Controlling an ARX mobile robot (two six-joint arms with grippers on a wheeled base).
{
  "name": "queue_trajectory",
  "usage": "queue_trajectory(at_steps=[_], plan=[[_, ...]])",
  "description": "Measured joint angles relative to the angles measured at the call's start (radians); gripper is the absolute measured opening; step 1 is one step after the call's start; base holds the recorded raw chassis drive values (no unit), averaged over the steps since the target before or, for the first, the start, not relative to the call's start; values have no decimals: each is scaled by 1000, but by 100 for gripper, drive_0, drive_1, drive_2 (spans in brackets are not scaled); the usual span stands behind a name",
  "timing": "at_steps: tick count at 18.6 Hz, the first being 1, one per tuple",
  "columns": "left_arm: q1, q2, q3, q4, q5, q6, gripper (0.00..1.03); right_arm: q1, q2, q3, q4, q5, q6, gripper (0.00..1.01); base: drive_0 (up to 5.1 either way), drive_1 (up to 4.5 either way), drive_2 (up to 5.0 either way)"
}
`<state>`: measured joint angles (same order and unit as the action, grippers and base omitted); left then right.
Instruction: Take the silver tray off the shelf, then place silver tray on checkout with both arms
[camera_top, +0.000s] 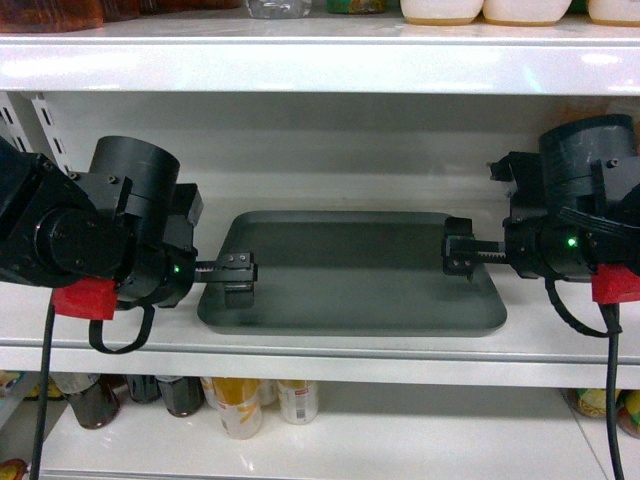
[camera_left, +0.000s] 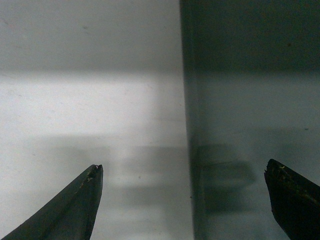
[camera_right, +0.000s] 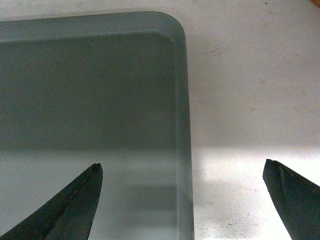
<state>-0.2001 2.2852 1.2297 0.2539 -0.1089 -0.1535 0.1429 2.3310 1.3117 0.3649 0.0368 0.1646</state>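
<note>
White shelf (camera_top: 330, 345) bears silver tray (camera_top: 350, 290); both tools (camera_top: 238, 274) (camera_top: 460, 252) gape empty astride its rims.

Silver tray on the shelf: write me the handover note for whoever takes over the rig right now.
Left pincer: open, straddling the silver tray's left rim, not clamped.
Right pincer: open, straddling the right rim near the far corner, not clamped.
Tray lies flat on the shelf, between the two arms.
Done: both arms lined up on opposite rims.
Left: close both pincers, lift the tray level, draw it off the shelf, carry it to the checkout, which is not in view, and set it down.
</note>
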Motion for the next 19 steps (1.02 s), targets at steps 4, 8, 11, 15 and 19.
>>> queue_trajectory(at_steps=[4, 8, 11, 15, 19], plan=[[-19, 34, 42, -20, -8, 0, 98, -8, 92, 107, -89, 40, -32, 98, 0, 0, 0], [-20, 37, 31, -40, 41, -30, 84, -3, 109, 138, -145, 31, -61, 81, 0, 0, 0], [-10, 36, 21, -45, 51, -41, 59, 10, 111, 150, -174, 34, -65, 55, 0, 0, 0], [2, 21, -23, -29, 87, -77, 20, 19, 114, 131, -148, 31, -30, 14, 0, 0, 0], [20, -18, -109, 34, 112, -114, 2, 14, 78, 26, -52, 10, 15, 3, 0, 0, 0]])
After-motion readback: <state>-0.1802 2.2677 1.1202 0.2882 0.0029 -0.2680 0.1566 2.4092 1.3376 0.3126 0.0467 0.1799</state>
